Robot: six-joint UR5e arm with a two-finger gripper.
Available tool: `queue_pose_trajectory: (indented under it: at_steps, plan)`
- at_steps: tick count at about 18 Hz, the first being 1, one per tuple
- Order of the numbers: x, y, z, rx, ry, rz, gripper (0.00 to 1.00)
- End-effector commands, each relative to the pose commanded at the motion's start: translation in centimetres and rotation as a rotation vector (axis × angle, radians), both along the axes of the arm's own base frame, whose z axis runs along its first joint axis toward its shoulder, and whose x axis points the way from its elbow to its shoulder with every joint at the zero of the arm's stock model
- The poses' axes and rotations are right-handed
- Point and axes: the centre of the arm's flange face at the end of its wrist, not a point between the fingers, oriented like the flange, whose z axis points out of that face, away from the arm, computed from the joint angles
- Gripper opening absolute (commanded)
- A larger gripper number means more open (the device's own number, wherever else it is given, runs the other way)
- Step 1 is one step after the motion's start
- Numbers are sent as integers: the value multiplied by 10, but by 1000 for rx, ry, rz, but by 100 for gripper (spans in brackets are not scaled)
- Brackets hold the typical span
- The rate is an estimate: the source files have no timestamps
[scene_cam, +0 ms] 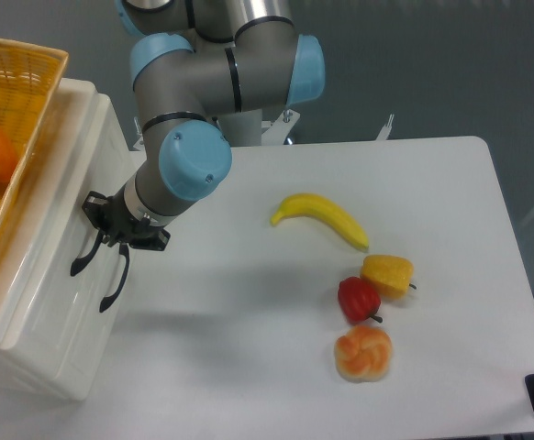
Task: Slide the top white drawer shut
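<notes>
Nearest, at far left, top white drawer (pixel 42 302) with front facing right toward table (pixel 249 367), long axis running near to far; just beside its front, gripper (pixel 100 282) with fingers closed, grasping nothing; farther back, yellow wicker basket (pixel 19 101) atop cabinet.

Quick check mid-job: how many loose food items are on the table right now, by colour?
Yellow: 2, the banana and the yellow pepper
Red: 1, the red pepper
Orange-tan: 1, the bread roll
Total: 4
</notes>
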Motion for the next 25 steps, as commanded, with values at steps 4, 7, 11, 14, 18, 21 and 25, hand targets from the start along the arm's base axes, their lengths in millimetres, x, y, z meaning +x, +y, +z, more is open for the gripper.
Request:
queue_pose_trajectory:
  at_steps: [4, 7, 11, 14, 18, 21, 25]
  plan:
    - [-55, -24, 3, -1, 77, 76, 100]
    - [-105, -48, 9, 19, 163, 107, 100]
    - [-183, -91, -9, -13, 316, 85, 100]
    - [-237, -133, -22, -26, 387, 57, 100]
    - [-302, -187, -34, -19, 461, 23, 100]
    - [-337, -213, -42, -55, 515, -90, 100]
    - [-365, -242, -54, -17, 565, -296, 100]
